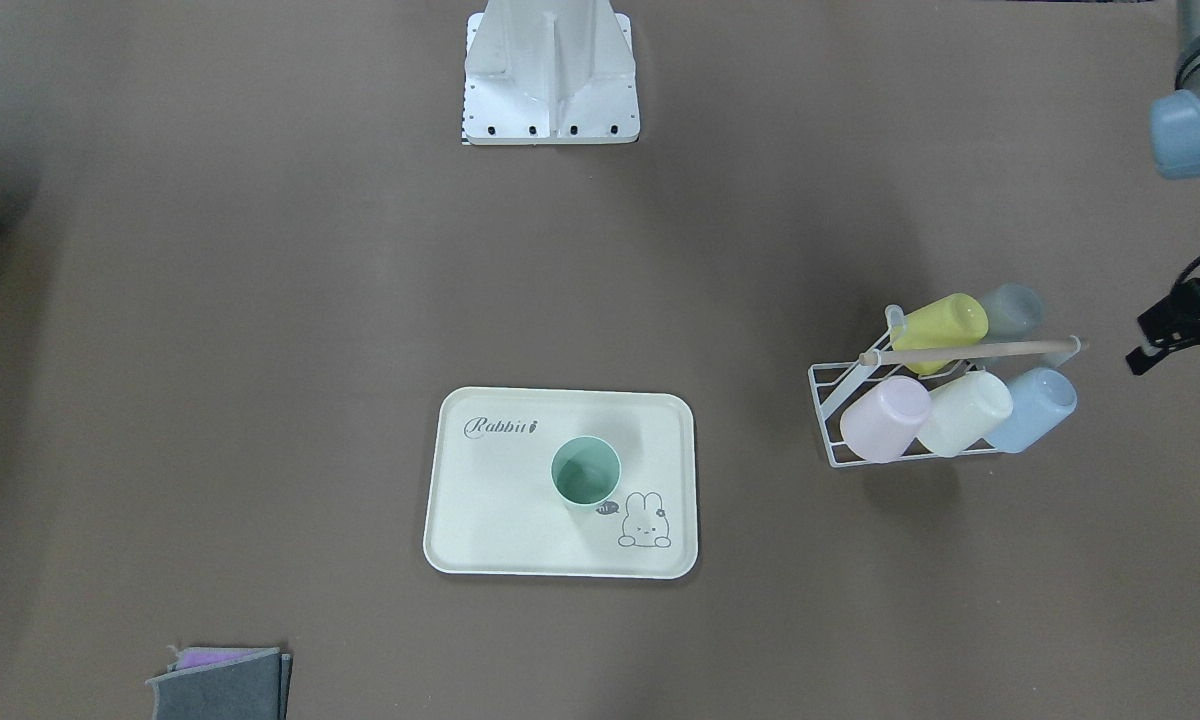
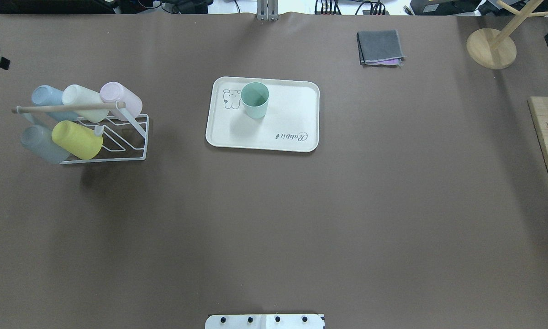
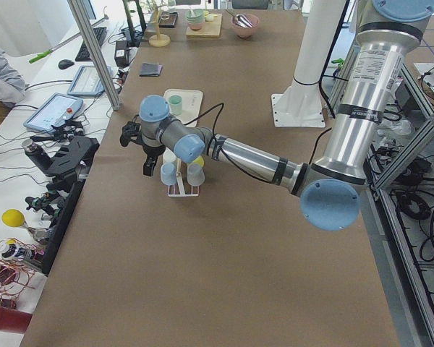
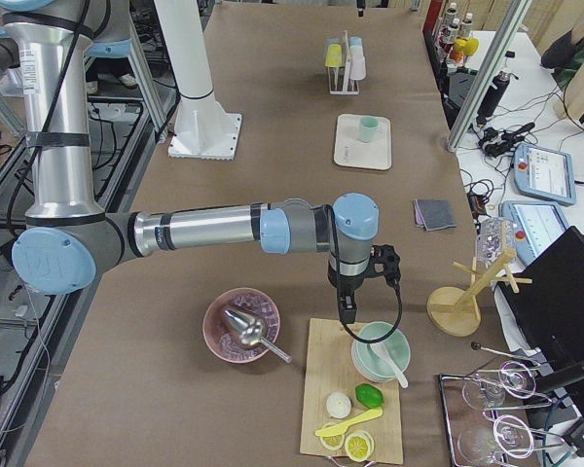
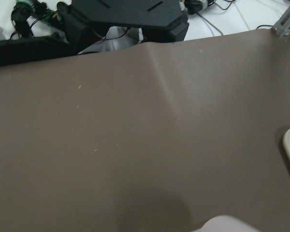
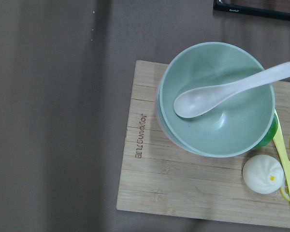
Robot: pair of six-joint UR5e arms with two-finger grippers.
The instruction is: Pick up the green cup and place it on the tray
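Note:
The green cup (image 1: 586,473) stands upright on the cream Rabbit tray (image 1: 500,505), near the bunny drawing. It also shows in the overhead view (image 2: 255,99) on the tray (image 2: 292,109). My left gripper (image 1: 1185,365) hangs off to the side, past the cup rack, far from the tray; its two dark fingers stand apart and hold nothing. My right gripper (image 4: 346,316) hovers over a green bowl with a white spoon (image 6: 215,99) at the table's other end. It shows only in the right side view, so I cannot tell whether it is open or shut.
A white wire rack (image 2: 118,137) holds yellow, lilac, cream and blue cups at my left. A folded grey cloth (image 2: 380,47) lies beyond the tray. A wooden board (image 6: 150,159), a pink bowl (image 4: 241,326) and a wooden stand (image 2: 491,48) are at my right.

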